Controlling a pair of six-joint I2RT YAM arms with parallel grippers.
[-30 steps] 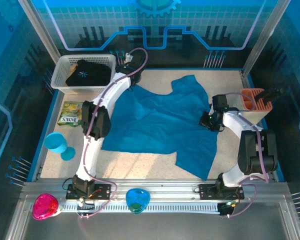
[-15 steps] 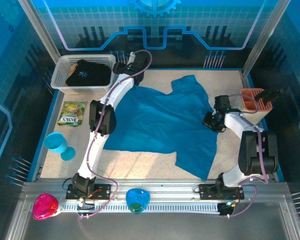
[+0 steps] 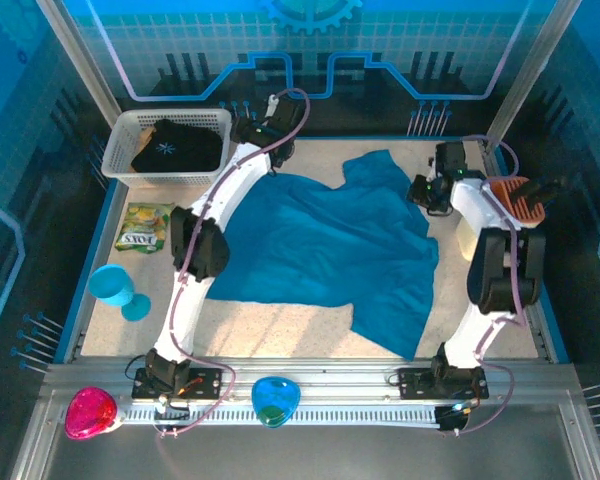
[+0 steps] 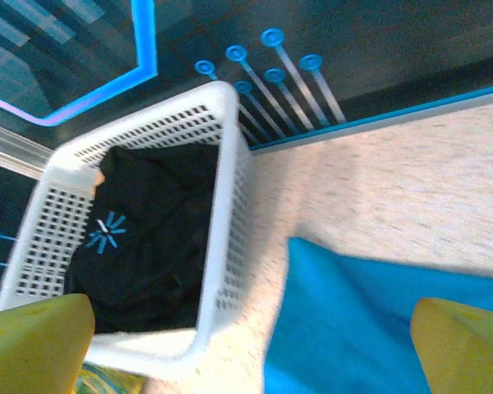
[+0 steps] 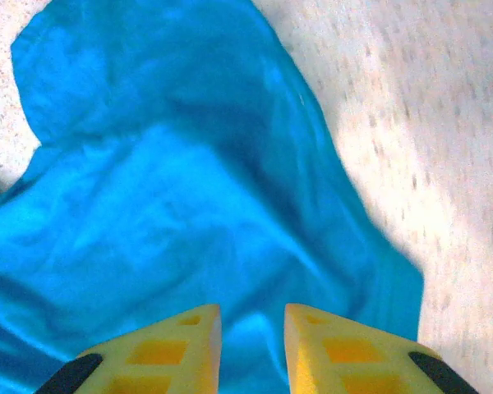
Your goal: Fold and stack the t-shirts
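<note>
The teal-blue t-shirt [image 3: 330, 245] lies spread on the table, one sleeve [image 3: 380, 165] pointing to the back. My left gripper [image 3: 252, 128] is open at the back left, just beyond the shirt's left corner [image 4: 378, 320] and beside the basket. In the left wrist view its yellow fingers [image 4: 41, 332] stand wide apart, gripper [image 4: 251, 328] holding nothing. The black t-shirt [image 3: 175, 148] with the starburst print [image 4: 107, 231] is bunched in the white basket [image 3: 130, 122]. My right gripper [image 3: 422, 192] hovers over the teal shirt's right sleeve area [image 5: 189, 189], gripper [image 5: 253, 320] with a narrow gap and nothing gripped.
A yellow-green snack packet [image 3: 143, 227] and a light-blue cup [image 3: 115, 287] sit along the left edge. An orange rack [image 3: 515, 198] stands at the right wall behind the right arm. The basket wall [image 4: 226, 205] is close to the left gripper.
My left gripper opened, let go of the teal shirt's left corner and moved a little toward the back. My right gripper travelled from the shirt's right edge toward the back, near the sleeve.
</note>
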